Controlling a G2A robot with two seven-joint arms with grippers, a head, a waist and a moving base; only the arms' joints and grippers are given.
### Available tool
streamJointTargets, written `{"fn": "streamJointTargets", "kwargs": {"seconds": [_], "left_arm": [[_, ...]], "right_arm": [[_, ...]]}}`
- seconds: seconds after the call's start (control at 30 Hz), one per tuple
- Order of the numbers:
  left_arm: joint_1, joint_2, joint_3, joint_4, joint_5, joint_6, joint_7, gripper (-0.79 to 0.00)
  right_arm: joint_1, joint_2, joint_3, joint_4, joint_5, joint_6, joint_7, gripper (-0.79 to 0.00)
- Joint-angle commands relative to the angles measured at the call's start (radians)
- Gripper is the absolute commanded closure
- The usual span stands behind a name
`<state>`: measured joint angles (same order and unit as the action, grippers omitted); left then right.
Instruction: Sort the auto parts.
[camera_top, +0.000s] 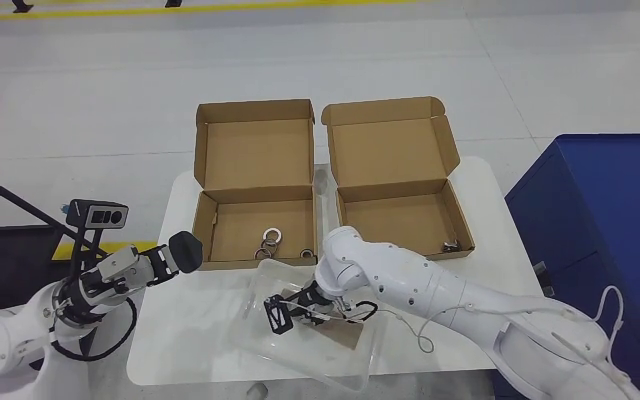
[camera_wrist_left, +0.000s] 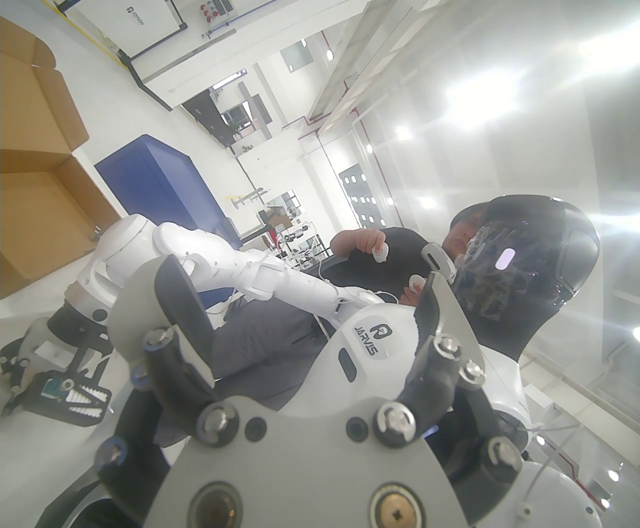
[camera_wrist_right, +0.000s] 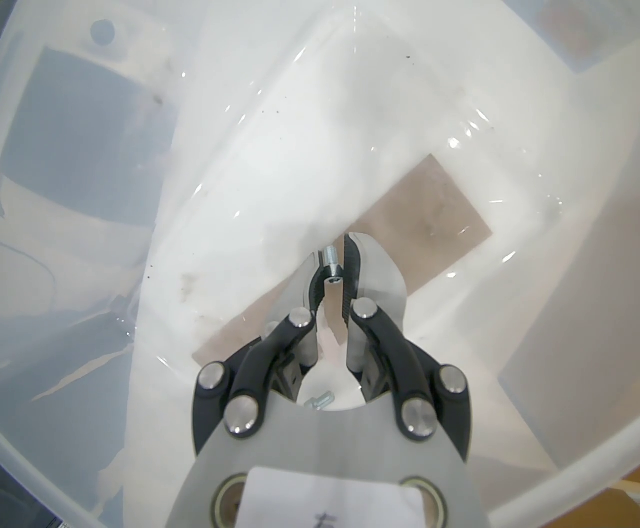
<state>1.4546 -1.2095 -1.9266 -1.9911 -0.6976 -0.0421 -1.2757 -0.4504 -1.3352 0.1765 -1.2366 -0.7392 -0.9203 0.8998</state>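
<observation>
White table (camera_top: 480, 300) on a pale shop floor, two open cardboard boxes (camera_top: 240, 230) beyond my right gripper (camera_wrist_right: 334, 270). That arm dips into the clear tub (camera_top: 300, 355), fingers clamped on a small bolt (camera_wrist_right: 331, 261). Its long axis follows the fingers, threaded end pointing past the tips. My left gripper (camera_wrist_left: 302, 280) hangs beside the table, fingers apart.

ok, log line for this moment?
right hand: shut on bolt in clear bin | left hand: open, empty | left box: rings | right box: small part
</observation>
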Motion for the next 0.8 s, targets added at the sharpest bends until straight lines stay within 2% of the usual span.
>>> {"fn": "streamJointTargets", "kwargs": {"seconds": [0.0,0.2,0.23,0.27,0.4,0.77], "left_arm": [[0.0,0.0,0.0,0.0,0.0,0.0,0.0,-0.785],[0.0,0.0,0.0,0.0,0.0,0.0,0.0,-0.785],[0.0,0.0,0.0,0.0,0.0,0.0,0.0,-0.785],[0.0,0.0,0.0,0.0,0.0,0.0,0.0,-0.785],[0.0,0.0,0.0,0.0,0.0,0.0,0.0,-0.785],[0.0,0.0,0.0,0.0,0.0,0.0,0.0,-0.785]], "right_arm": [[0.005,-0.002,-0.006,0.004,0.005,0.003,0.003,0.0],[0.001,-0.008,-0.006,0.009,0.004,0.006,0.006,0.0],[0.001,-0.009,-0.006,0.01,0.003,0.007,0.007,-0.022],[0.0,-0.01,-0.006,0.011,0.002,0.007,0.007,-0.077],[-0.002,-0.013,-0.006,0.019,0.001,0.009,0.009,-0.135],[-0.006,-0.026,-0.006,0.029,-0.008,0.01,0.01,-0.139]]}}
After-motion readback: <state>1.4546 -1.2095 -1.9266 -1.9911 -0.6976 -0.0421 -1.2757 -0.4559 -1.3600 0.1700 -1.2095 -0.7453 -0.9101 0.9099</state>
